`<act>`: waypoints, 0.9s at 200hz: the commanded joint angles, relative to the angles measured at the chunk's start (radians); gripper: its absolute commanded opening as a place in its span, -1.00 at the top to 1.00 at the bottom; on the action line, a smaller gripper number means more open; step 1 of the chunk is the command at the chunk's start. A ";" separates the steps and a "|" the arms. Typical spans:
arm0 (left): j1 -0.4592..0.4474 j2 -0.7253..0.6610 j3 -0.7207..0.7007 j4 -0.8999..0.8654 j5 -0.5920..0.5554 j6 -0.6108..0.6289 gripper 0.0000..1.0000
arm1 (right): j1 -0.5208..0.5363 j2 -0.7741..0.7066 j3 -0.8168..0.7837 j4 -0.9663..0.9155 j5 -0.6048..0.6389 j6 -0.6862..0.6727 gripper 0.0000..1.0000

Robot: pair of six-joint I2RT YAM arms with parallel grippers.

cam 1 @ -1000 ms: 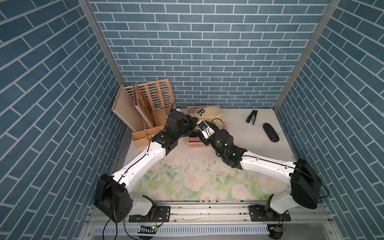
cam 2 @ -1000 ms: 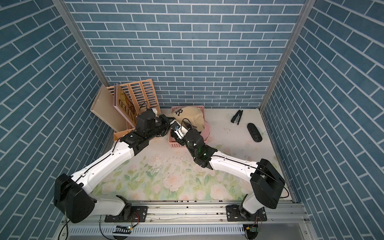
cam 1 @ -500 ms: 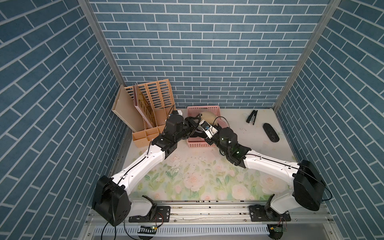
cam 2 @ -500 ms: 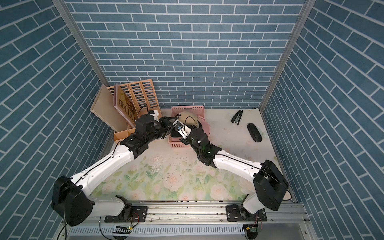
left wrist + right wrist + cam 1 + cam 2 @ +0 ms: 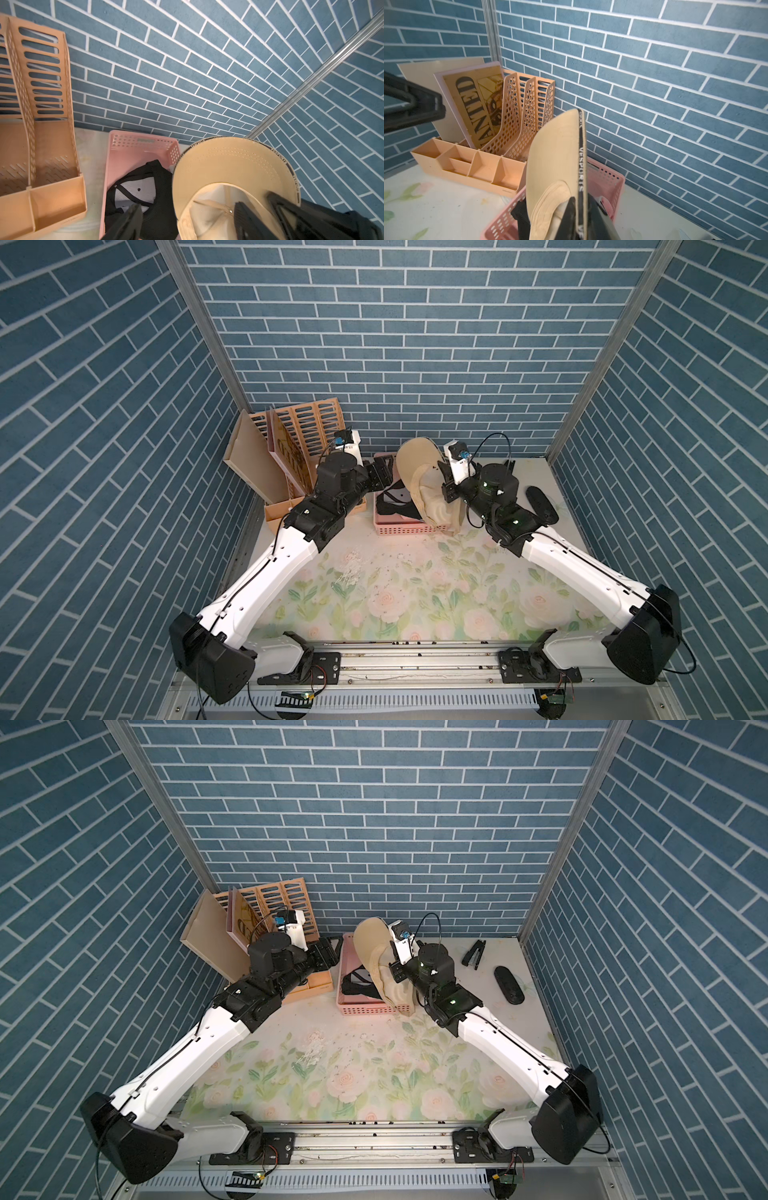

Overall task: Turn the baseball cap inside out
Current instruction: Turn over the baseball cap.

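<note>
The beige baseball cap [image 5: 422,483] hangs upright over the right end of the pink basket [image 5: 399,529], brim up and crown down, in both top views [image 5: 376,961]. My right gripper [image 5: 445,486] is shut on the brim's black-trimmed edge; the right wrist view shows the brim [image 5: 556,149] pinched between the right gripper's [image 5: 580,220] jaws. My left gripper [image 5: 384,472] stands open just left of the cap, holding nothing. In the left wrist view the cap's underside and inner lining [image 5: 228,164] face the open left gripper [image 5: 190,223].
A black cap [image 5: 145,187] lies inside the pink basket [image 5: 141,143]. An orange file organiser [image 5: 299,448] with boards stands at the back left. A black stapler [image 5: 473,955] and a black oval object [image 5: 509,984] lie at the back right on the floral mat.
The left gripper opened and drew back to the left. The right gripper shut on the brim and swung right, raising the cap from lying on the basket to hanging upright.
</note>
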 commanded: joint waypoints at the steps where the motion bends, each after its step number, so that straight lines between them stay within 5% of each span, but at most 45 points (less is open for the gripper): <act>1: 0.003 -0.006 -0.059 0.126 0.046 0.218 -0.62 | -0.027 -0.030 0.049 -0.022 -0.136 0.128 0.78; 76: 0.043 0.020 -0.059 0.147 0.318 0.466 -0.69 | -0.127 -0.052 0.038 0.015 -0.351 0.238 0.83; 128: 0.113 0.038 -0.129 0.246 0.431 0.370 -0.69 | -0.186 -0.066 -0.014 0.127 -0.474 0.340 0.87; 180: 0.117 0.125 -0.116 0.351 0.571 0.256 -0.47 | -0.187 -0.021 -0.014 0.217 -0.532 0.402 0.89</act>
